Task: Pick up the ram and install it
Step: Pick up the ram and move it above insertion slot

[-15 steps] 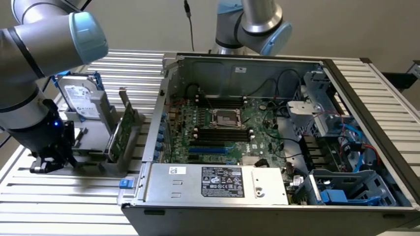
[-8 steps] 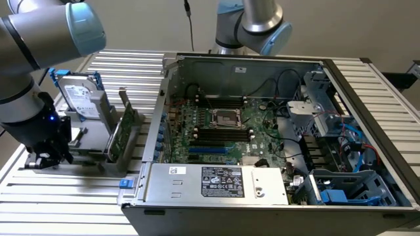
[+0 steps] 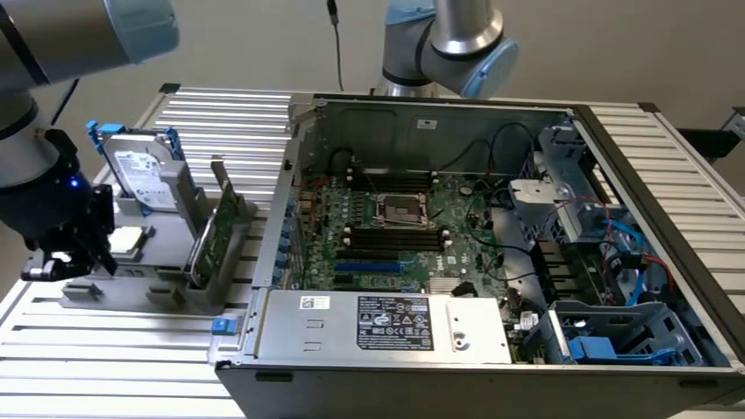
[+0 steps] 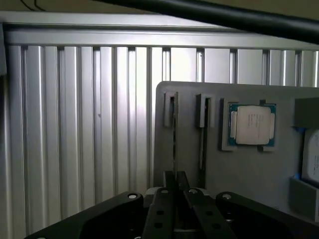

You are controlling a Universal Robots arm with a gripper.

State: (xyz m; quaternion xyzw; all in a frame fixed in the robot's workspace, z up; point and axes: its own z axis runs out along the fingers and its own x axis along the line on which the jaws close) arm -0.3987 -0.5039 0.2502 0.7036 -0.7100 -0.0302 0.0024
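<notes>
The gripper [image 3: 72, 262] [image 4: 175, 175] is held clenched, the ram grasped, above the gray holder [image 3: 152, 295] [image 4: 239, 169]; the ram [image 3: 222, 229] [image 4: 174, 134] is lifted out of that holder

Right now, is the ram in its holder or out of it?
Out. The ram is held by the gripper above the grey holder, outside the computer case.

Arm [image 3: 30, 131] upright at the exterior view's left, pincer [image 4: 175, 180] downward, closed.
</notes>
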